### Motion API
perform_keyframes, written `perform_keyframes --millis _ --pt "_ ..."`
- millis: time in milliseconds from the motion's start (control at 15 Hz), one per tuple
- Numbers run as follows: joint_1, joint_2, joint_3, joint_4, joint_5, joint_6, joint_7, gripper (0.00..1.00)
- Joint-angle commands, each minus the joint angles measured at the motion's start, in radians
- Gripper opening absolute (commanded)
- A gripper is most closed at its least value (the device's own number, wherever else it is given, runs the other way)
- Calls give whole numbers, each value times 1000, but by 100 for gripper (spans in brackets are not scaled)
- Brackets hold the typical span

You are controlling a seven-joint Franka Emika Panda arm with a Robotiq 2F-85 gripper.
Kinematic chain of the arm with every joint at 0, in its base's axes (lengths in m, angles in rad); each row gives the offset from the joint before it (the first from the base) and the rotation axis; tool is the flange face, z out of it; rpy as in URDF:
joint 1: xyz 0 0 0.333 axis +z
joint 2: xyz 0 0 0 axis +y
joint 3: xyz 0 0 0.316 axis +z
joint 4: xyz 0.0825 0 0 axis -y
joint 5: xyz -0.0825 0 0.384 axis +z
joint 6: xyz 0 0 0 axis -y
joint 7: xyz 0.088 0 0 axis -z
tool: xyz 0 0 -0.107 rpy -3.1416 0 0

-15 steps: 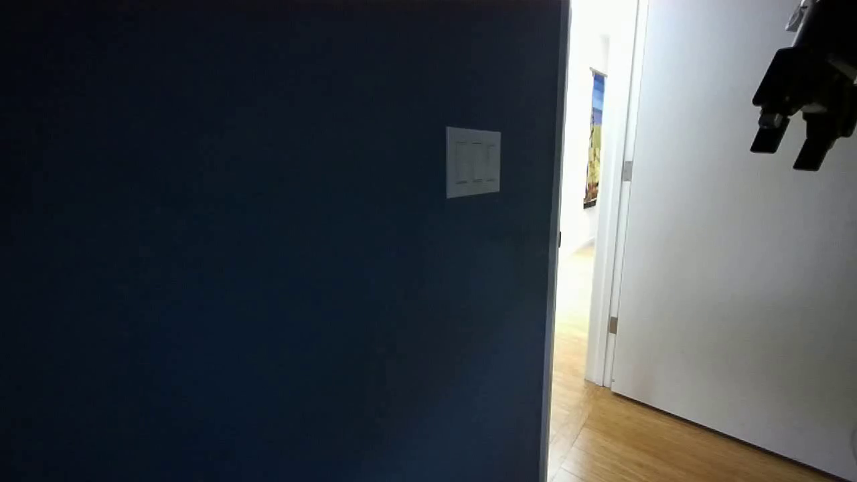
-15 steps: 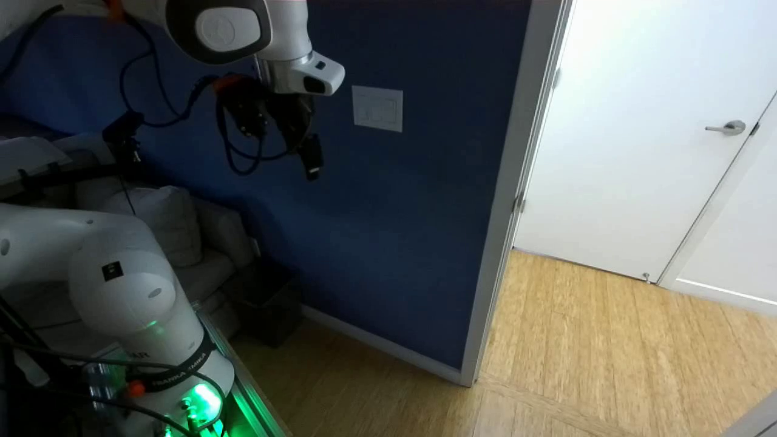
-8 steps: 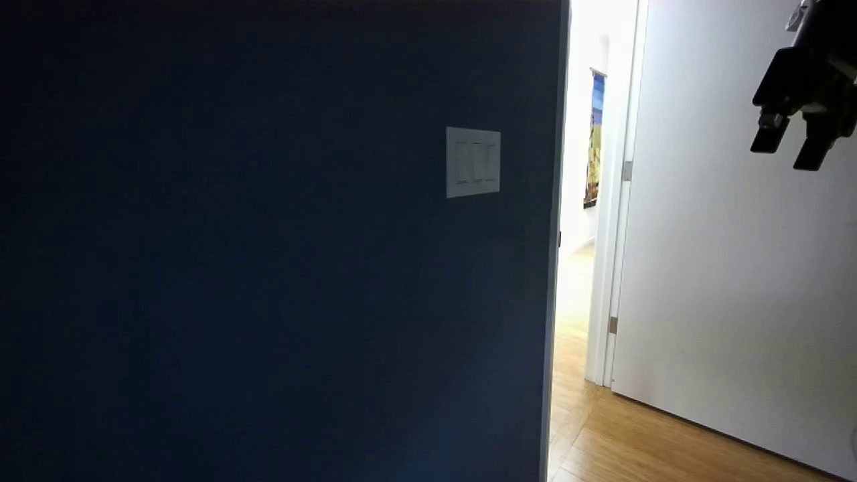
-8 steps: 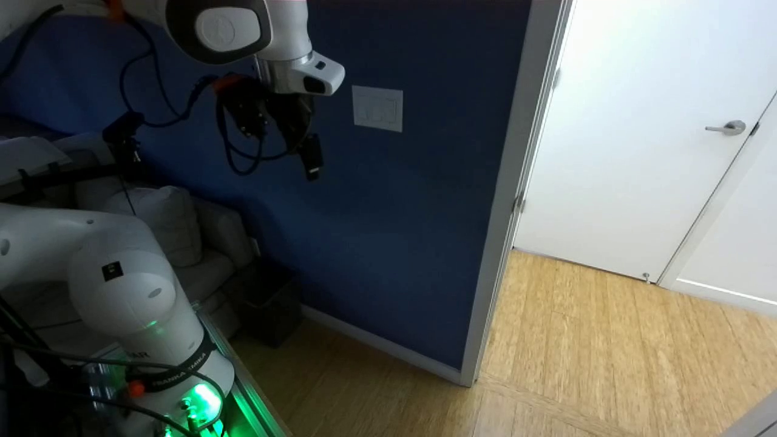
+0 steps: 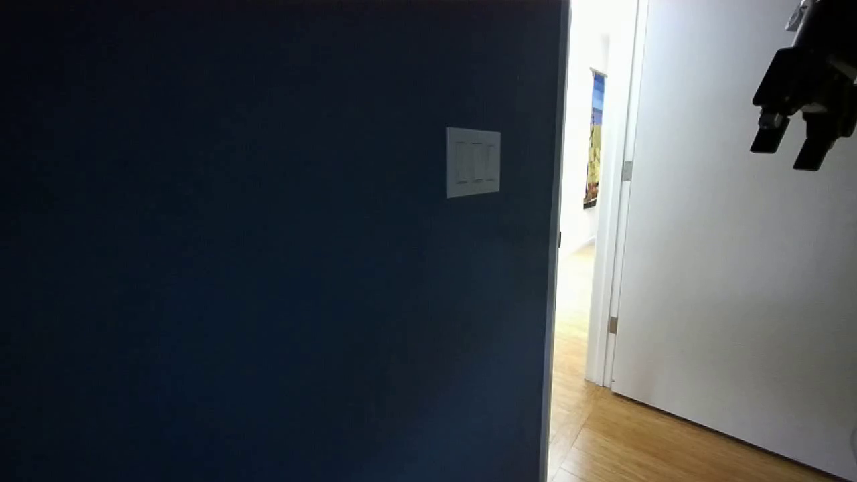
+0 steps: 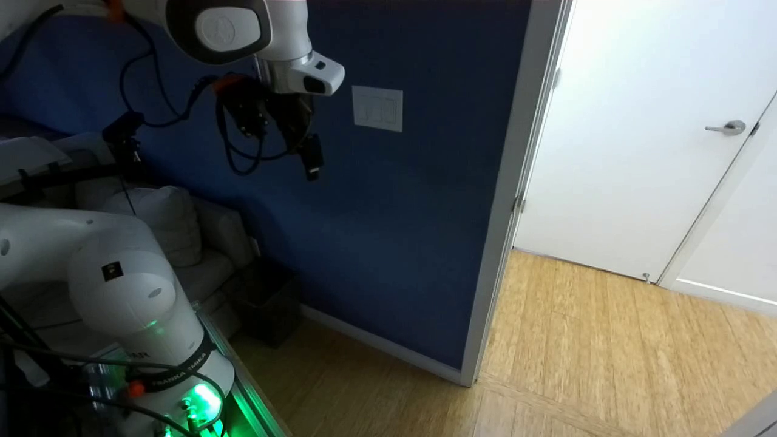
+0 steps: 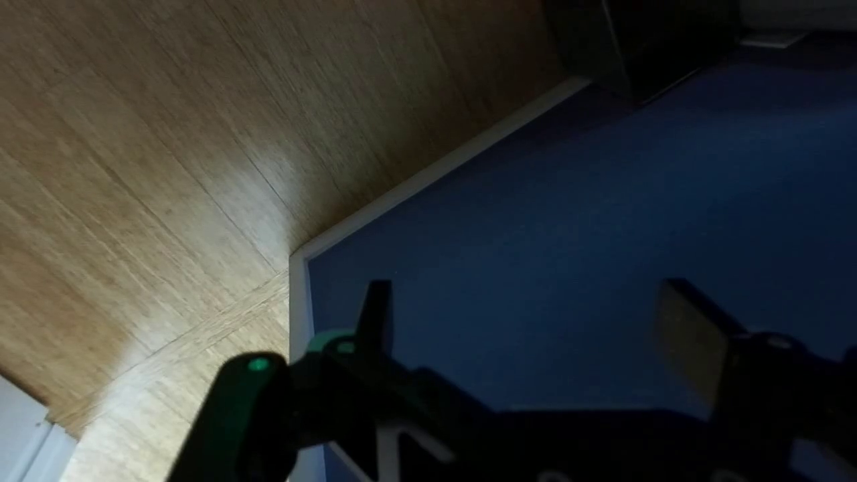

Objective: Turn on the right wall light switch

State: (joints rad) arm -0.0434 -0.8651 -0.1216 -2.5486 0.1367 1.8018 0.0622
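The right wall light switch is the rightmost of three white paddles on a pale plate fixed to a dark blue wall; it shows in both exterior views (image 5: 492,163) (image 6: 390,110). The plate (image 5: 474,136) is dim and its paddle positions are hard to read. My black gripper (image 5: 785,158) points downward, apart from the plate. It also shows in an exterior view (image 6: 312,173), left of and lower than the plate there. In the wrist view my gripper (image 7: 529,288) is open and empty, with blue wall behind the gap. The switch is out of the wrist view.
A door frame (image 6: 511,200) edges the wall to the right of the plate, with a white door (image 6: 625,145) beyond. A dark bin (image 6: 264,303) stands at the wall's foot near a couch (image 6: 164,218). Cables (image 6: 227,142) hang by the gripper.
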Motion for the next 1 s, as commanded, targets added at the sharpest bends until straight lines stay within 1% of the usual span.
perform_keyframes --millis 0,267,400,533,600,667,800,933 --pt "5 40 35 28 31 31 -5 100" --pt "65 122 77 79 100 121 -9 100" --pt "89 183 97 116 130 202 -10 100" --pt "100 242 107 145 135 308 -19 100" --pt "102 273 109 160 137 366 -18 96" --pt "103 304 111 174 138 422 -11 74" --pt "104 373 114 209 133 519 -5 69" --pt "120 437 105 247 150 580 -15 54"
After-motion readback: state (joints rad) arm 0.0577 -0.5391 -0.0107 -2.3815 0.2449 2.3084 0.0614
